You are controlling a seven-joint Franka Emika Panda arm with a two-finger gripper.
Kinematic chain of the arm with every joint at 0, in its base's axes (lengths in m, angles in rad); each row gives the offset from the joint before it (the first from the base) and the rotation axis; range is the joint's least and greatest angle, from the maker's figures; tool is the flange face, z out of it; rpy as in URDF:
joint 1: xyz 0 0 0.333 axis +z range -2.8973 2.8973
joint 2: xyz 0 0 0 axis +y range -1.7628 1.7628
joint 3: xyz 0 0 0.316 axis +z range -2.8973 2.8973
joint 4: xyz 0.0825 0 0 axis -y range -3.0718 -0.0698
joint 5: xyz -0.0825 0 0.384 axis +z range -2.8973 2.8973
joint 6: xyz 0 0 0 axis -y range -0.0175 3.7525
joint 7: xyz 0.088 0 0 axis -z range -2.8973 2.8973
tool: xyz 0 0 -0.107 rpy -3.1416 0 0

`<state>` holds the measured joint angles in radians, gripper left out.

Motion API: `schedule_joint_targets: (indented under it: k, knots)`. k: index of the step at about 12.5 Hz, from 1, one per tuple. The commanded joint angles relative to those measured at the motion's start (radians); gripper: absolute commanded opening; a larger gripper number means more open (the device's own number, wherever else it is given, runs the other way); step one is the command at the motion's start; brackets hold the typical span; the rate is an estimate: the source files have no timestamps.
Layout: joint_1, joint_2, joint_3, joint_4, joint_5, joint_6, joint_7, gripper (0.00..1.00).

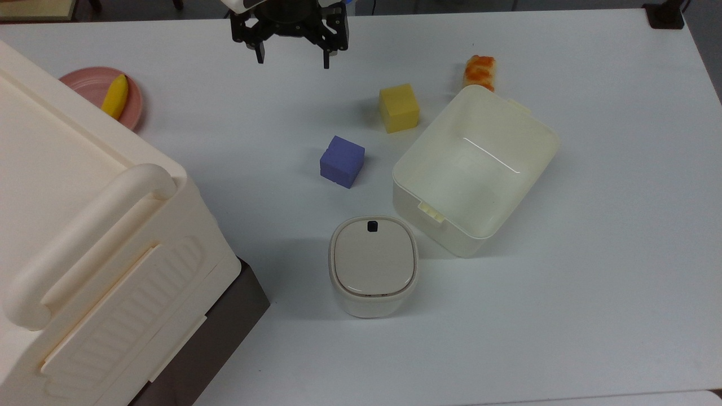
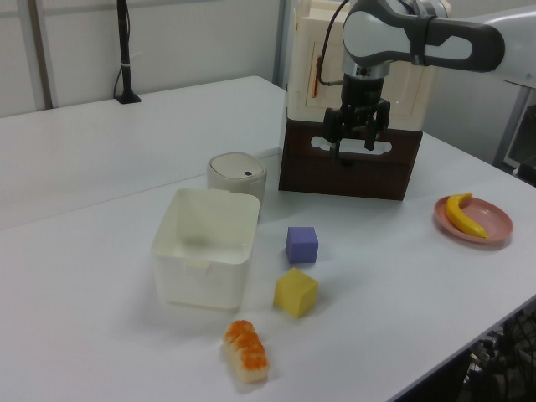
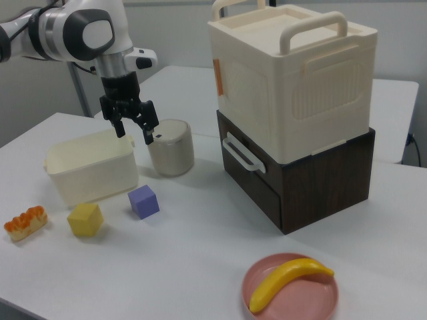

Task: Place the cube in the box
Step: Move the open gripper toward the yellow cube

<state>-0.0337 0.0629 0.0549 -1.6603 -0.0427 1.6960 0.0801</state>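
Note:
Two cubes rest on the white table: a purple cube (image 1: 342,161) (image 2: 301,244) (image 3: 143,201) and a yellow cube (image 1: 399,107) (image 2: 296,292) (image 3: 85,219). The box (image 1: 516,197) (image 2: 201,280) (image 3: 93,177), a shallow cream tub, stands open with nothing inside, just to the top view's right of both cubes. My gripper (image 1: 293,61) (image 2: 353,144) (image 3: 135,133) hangs open in the air at the far edge of the top view, above and to the top view's left of the cubes, holding nothing.
A small lidded bin (image 1: 373,265) stands close to the box and the purple cube. A big cream crate (image 1: 84,225) on a brown drawer unit (image 1: 225,316) fills the top view's left. A pink plate (image 1: 84,84) carries a banana (image 1: 115,96). An orange-topped food piece (image 1: 480,71) lies behind the box.

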Motion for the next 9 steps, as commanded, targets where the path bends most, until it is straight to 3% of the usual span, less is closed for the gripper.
schedule_joint_targets:
  k: [1,9]
  knots:
    - [0.008,-0.011,0.0,0.002,0.018,-0.022,-0.008,1.0]
    - [0.02,-0.008,0.0,-0.002,0.014,-0.024,-0.025,1.0]
